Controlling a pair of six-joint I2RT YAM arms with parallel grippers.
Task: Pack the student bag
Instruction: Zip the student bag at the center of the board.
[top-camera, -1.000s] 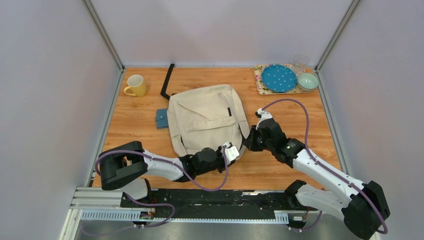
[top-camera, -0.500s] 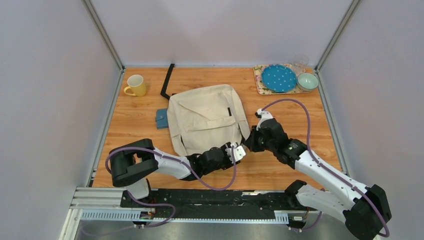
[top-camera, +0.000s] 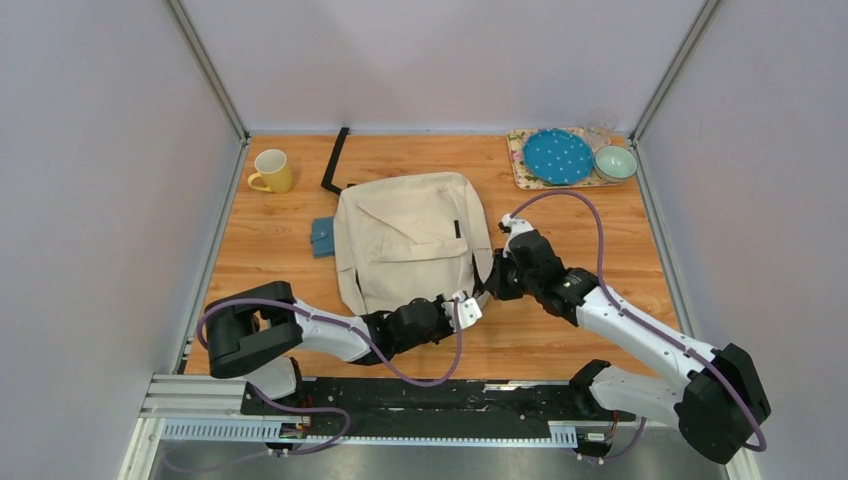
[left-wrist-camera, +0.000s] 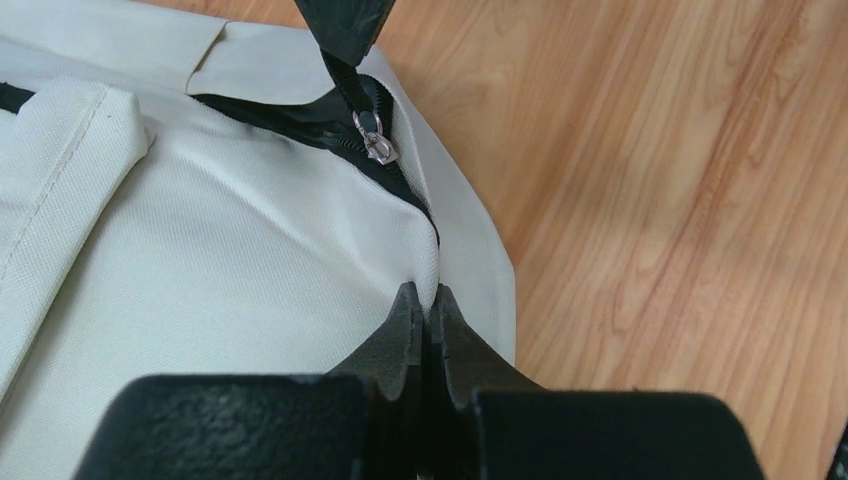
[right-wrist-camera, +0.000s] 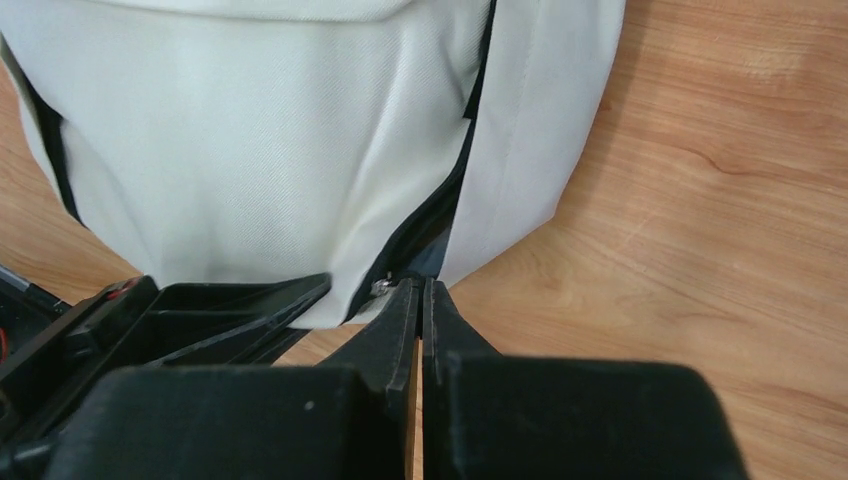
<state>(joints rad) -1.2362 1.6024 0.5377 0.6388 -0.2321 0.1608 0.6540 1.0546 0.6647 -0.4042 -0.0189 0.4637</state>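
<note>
**Two-arm grip at the zipper corner of the student bag**

The student bag (top-camera: 410, 240) lies flat near the middle of the table (top-camera: 560, 330), flap side up. Its near right corner points toward the arm bases. Both arms converge on that corner.

The left gripper (left-wrist-camera: 425, 310) has its fingers pressed together on a fold of cream fabric just beside the zipper (left-wrist-camera: 290, 125). This hold probably serves as an anchor, so that the cloth stays taut and the bag does not slide when the slider is drawn. The right gripper (right-wrist-camera: 420, 295) is likewise pinched closed. In the left wrist view its black fingertips clamp the zipper pull (left-wrist-camera: 348, 80) from above, and the zipper gapes open a little around the slider. The step in hand appears to be opening the main compartment; nothing has yet been packed.

The left arm lies low across the near edge of the table, forearm stretched rightward and wrist level with the board. The right arm reaches in from the right with its elbow raised and wrist angled down toward the corner. The two grippers sit just beside each other without touching. A blue pouch (top-camera: 323, 237) rests against the bag's left side.
</note>
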